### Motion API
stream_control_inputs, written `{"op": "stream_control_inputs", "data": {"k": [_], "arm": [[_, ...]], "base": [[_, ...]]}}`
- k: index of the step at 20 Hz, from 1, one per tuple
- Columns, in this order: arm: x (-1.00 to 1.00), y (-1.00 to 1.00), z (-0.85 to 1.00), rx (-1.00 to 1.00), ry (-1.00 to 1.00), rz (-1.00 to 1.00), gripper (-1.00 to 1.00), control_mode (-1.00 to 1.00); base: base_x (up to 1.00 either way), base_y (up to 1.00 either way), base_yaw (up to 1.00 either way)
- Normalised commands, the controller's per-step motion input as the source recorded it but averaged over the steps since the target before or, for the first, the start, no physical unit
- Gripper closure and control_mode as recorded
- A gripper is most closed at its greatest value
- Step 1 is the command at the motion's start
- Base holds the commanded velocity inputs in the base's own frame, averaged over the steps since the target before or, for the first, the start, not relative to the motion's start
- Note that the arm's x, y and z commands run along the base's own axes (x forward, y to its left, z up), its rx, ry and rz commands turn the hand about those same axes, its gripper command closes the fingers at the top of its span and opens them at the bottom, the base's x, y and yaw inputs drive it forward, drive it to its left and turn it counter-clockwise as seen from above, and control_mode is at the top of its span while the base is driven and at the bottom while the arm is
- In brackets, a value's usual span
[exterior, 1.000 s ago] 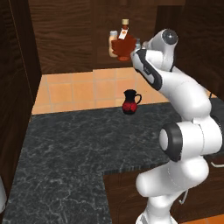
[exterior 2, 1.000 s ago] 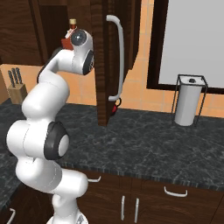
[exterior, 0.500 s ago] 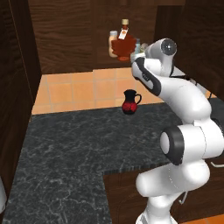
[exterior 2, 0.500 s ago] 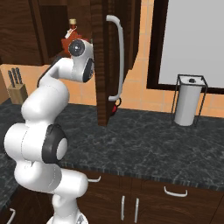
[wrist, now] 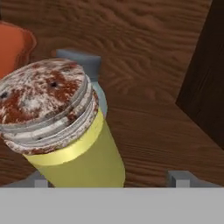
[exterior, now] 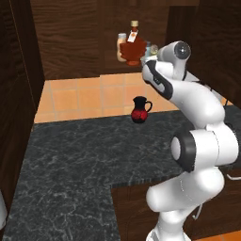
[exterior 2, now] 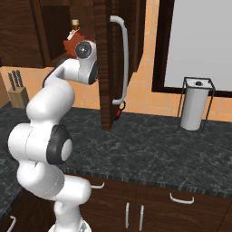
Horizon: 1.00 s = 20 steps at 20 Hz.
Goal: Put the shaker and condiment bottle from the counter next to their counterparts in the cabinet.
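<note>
The small yellow-green cylindrical shaker with a grey cap (wrist: 65,131) stands on the dark brown wood cabinet's shelf (wrist: 153,131), between the gripper's (wrist: 109,179) wide-open, empty jaws; placing looks finished, so withdrawing straight back seems next.

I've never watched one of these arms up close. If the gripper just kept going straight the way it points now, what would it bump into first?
Most likely the shaker, standing right between the open gripper fingertips. Behind it sits the pale blue-grey shaker, then the cabinet back wall; depth is hard to judge.
</note>
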Motion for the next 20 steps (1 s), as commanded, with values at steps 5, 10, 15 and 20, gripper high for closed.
{"op": "stream_control_inputs", "data": {"k": [5, 10, 15, 20], "arm": [[0.24, -0.03, 0.15, 0.0, 0.0, 0.0, -1.0, -1.0], [-0.12, 0.0, 0.1, 0.0, -0.05, 0.0, -1.0, -1.0], [-0.67, 0.0, 0.12, 0.0, -0.16, 0.0, -1.0, -1.0], [-0.98, -0.02, 0.07, 0.0, -0.12, 0.0, -1.0, -1.0]], "base": [[0.0, 0.0, 0.0], [0.0, 0.0, 0.0], [0.0, 0.0, 0.0], [0.0, 0.0, 0.0]]}}
